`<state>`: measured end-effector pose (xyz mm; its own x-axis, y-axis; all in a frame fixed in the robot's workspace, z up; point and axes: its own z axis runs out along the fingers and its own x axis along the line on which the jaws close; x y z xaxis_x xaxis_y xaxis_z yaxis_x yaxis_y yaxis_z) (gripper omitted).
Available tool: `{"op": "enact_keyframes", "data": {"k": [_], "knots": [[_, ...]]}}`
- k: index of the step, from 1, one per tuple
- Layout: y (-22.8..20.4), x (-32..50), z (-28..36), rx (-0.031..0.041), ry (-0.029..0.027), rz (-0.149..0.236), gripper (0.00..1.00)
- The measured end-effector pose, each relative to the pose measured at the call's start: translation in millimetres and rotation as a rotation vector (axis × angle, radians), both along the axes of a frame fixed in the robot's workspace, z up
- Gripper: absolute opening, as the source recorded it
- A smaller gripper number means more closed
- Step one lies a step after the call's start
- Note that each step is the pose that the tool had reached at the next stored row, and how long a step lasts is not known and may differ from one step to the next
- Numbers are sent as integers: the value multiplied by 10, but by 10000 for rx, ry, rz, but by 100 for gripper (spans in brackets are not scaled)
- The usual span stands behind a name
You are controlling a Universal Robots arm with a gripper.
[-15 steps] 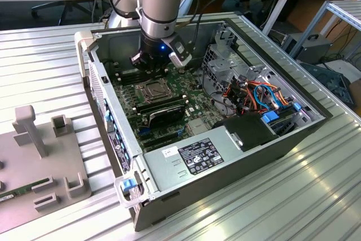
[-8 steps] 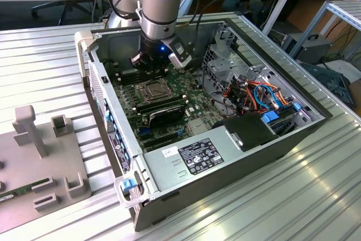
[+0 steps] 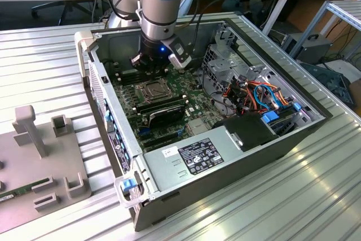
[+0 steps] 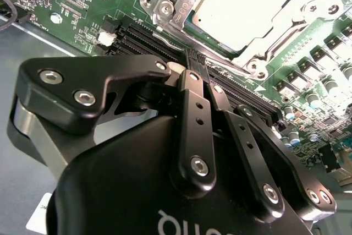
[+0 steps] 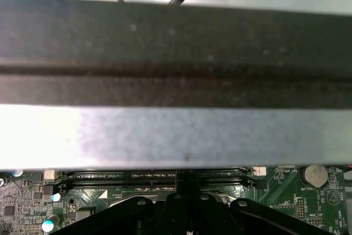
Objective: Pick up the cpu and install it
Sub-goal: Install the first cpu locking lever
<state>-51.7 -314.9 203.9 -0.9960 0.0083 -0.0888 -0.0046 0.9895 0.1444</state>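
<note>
The cpu (image 4: 236,4) shows its dull silver top inside the square socket frame (image 4: 165,4) on the green motherboard; in the exterior view it is the grey square (image 3: 153,90) in the socket. My gripper (image 4: 195,61) is down inside the open computer case, its black fingers (image 4: 192,97) brought together at the tips with nothing seen between them. The tips hang over the black memory slots (image 4: 148,39) just beside the socket, apart from the cpu. In the exterior view the gripper (image 3: 151,65) is a little beyond the socket, toward the case's back wall.
The case wall (image 5: 176,81) runs close by the gripper. Long black memory sticks (image 3: 163,108) lie on the near side of the socket. Drive cage (image 3: 225,63), coloured cables (image 3: 254,94) and power supply (image 3: 197,156) crowd the exterior view's right. A grey fixture plate (image 3: 39,162) lies outside.
</note>
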Motion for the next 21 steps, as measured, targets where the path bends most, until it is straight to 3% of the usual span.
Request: {"op": "enact_keyframes", "data": {"k": [21], "knots": [[-22, 2, -19, -2, 1, 0, 11]]}}
